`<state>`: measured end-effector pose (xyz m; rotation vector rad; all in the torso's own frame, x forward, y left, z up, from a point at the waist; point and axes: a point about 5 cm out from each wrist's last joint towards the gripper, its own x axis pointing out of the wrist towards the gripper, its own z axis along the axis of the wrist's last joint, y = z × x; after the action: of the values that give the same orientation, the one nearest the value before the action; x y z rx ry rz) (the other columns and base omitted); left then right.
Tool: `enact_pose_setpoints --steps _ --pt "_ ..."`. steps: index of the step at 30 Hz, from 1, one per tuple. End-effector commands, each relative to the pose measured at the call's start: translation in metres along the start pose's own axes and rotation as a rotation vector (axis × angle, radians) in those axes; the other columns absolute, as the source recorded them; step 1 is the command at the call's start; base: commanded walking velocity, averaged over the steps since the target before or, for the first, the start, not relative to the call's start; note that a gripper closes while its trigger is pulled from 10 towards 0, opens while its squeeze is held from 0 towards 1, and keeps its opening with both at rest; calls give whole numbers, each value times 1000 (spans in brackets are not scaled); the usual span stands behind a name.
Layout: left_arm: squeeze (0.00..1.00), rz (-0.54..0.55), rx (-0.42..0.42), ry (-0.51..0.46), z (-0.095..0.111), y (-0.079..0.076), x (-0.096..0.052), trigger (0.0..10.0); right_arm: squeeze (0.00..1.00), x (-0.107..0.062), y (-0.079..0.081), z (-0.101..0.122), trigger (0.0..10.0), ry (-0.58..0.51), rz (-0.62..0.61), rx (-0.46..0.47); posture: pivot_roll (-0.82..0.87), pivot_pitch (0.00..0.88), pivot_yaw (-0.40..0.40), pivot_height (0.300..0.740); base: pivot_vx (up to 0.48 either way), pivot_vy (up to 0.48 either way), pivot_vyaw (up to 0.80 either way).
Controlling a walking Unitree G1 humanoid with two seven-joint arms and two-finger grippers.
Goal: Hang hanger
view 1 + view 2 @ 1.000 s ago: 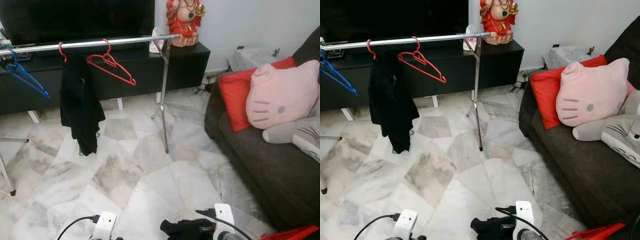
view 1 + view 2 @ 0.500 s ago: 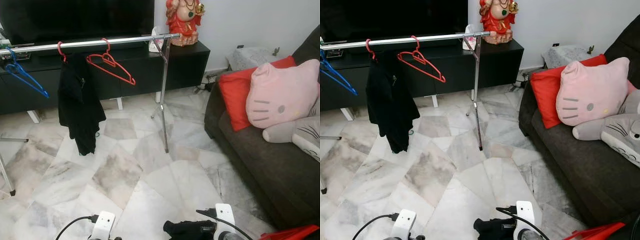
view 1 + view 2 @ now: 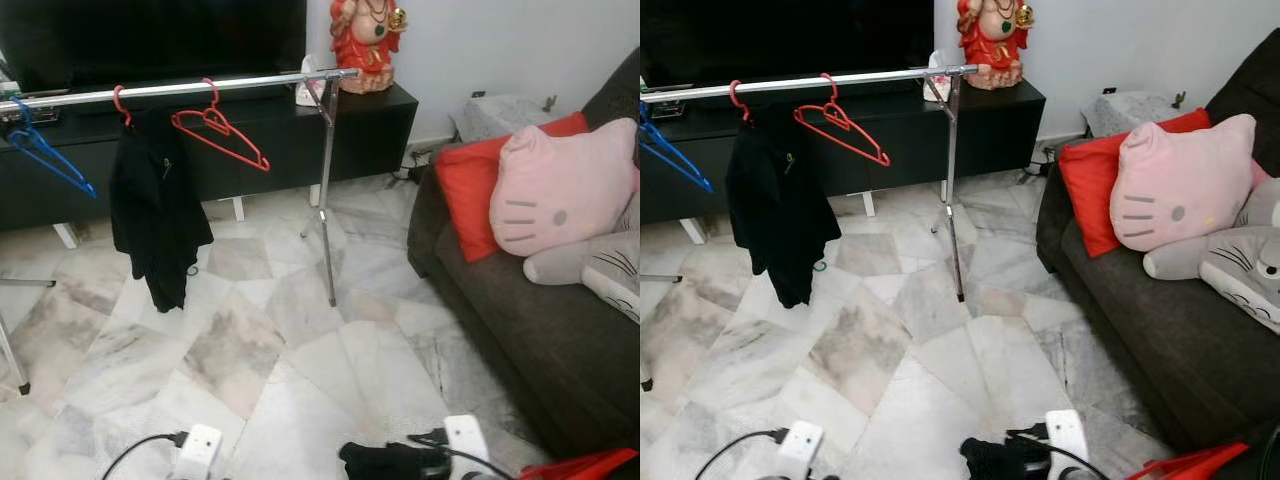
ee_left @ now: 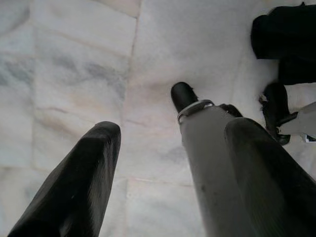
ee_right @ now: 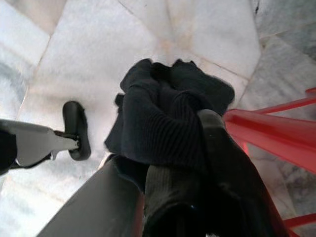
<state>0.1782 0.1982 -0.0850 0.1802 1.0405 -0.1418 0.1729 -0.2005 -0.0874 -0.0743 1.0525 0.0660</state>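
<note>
right gripper point(image 5: 163, 163) is nearest, low over the marble floor point(image 3: 300, 380), fingers closed around a bunched black garment point(image 5: 163, 113) with a separate red object beside it; the object's red bars stick out past the cloth, and its tip shows at the bottom corner of the head view point(image 3: 590, 467) just in front of the sofa. left gripper point(image 4: 168, 143) hangs low too, fingers spread wide apart with nothing between them, floor tiles under it. the robot's grey leg and black foot point(image 4: 183, 95) show between those fingers. white wrist housings of both arms sit at the bottom edge of the head view. further out, a chrome clothes rack point(image 3: 200, 86) stands on the floor, its upright post point(image 3: 328, 200) near centre. on the bar: a blue hanger point(image 3: 45, 155) at the left end, then a black jacket point(image 3: 158, 215) on a red hanger, then a bare red hanger point(image 3: 222, 130). on the right, a dark sofa point(image 3: 540, 340) with a red cushion point(image 3: 470, 190), a pink cat-face pillow point(image 3: 560, 190) and a grey plush point(image 3: 600, 270). behind the rack, a black tv cabinet point(image 3: 370, 130) with a red figurine point(image 3: 368, 40) on top, against the white wall.
</note>
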Motion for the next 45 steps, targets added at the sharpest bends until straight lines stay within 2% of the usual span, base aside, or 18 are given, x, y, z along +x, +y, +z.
enact_pose_setpoints --steps 1,4,7,11,14,21,27,30,37,45 --pt "0 16 -6 2 -4 6 -2 10000 0 -1 -3 -1 10000 -11 -11 -18 -125 0 -41 740 0 0 0" --pt "0 -10 64 6 -5 2 -1 10000 0 -1 -2 -1 10000 -26 -16 -6 -136 0 -51 740 0 0 0" --pt "0 -39 109 16 -4 -5 0 10000 0 -2 -8 0 10000 -35 -47 36 -162 0 -39 740 0 0 0" --pt "0 -15 37 21 -3 -4 0 10000 0 -2 -11 5 10000 -50 -43 25 -183 0 -30 740 0 0 0" --pt "0 9 -9 7 3 -1 1 10000 0 -1 -8 10 10000 -59 -4 3 -128 0 -63 740 0 0 0" --pt "0 13 26 -2 9 -3 2 10000 0 -1 -10 17 10000 -83 -17 39 -116 0 -62 740 0 0 0" --pt "0 56 -5 -30 16 1 2 10000 0 0 -12 30 10000 -112 -25 93 -127 0 -38 740 0 0 0" --pt "0 63 -25 -39 19 1 2 10000 0 0 -9 35 10000 -124 -20 55 -133 0 -37 740 0 0 0" --pt "0 56 -75 -59 26 1 3 10000 0 1 -7 46 10000 -148 -13 68 -126 0 -44 740 0 0 770" --pt "0 47 -58 -83 35 0 4 10000 0 2 -3 56 10000 -168 11 67 -111 0 -46 740 0 0 800"
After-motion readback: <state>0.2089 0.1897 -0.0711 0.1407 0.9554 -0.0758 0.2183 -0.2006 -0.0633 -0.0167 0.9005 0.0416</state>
